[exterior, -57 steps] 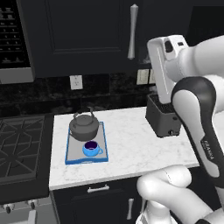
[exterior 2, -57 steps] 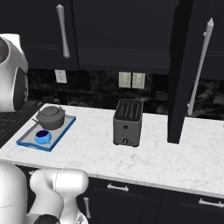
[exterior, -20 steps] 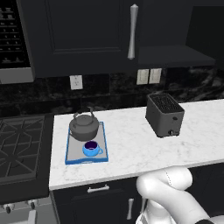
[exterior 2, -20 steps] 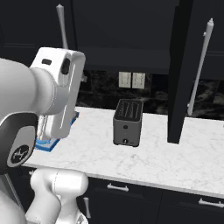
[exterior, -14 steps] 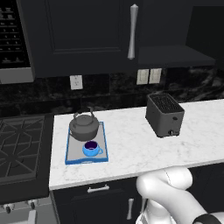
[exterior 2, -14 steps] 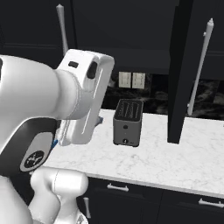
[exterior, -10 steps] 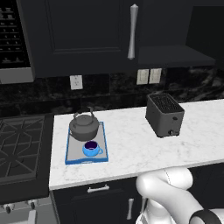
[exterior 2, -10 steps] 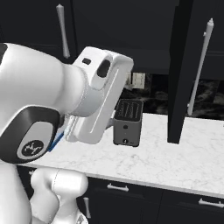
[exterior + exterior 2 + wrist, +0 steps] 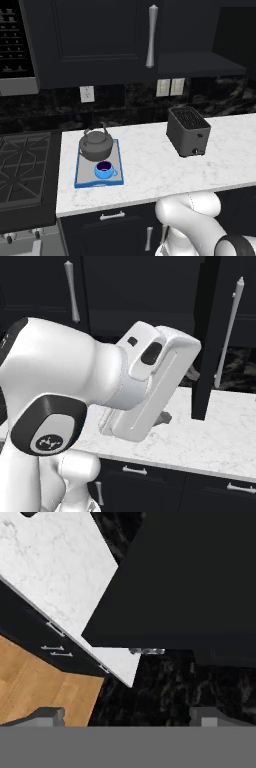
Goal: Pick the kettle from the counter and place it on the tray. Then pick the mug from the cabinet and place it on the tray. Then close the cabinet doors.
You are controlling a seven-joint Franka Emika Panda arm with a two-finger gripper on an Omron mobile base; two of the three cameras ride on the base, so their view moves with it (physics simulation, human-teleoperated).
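The arm has swung right across the right base view. The kettle (image 9: 96,144) and mug (image 9: 104,170) sit on the tray (image 9: 117,165). The gripper (image 9: 130,714), fingers apart and empty, faces an open cabinet door (image 9: 190,577); its wide swing risks clipping the door's edge.

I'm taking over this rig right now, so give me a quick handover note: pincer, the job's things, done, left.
Pincer: open, holding nothing, facing the open right cabinet door.
Kettle and mug: both on the tray on the counter.
Done: both placements.
Left: close the cabinet doors; the right door stands open over the counter, and the left door looks shut.
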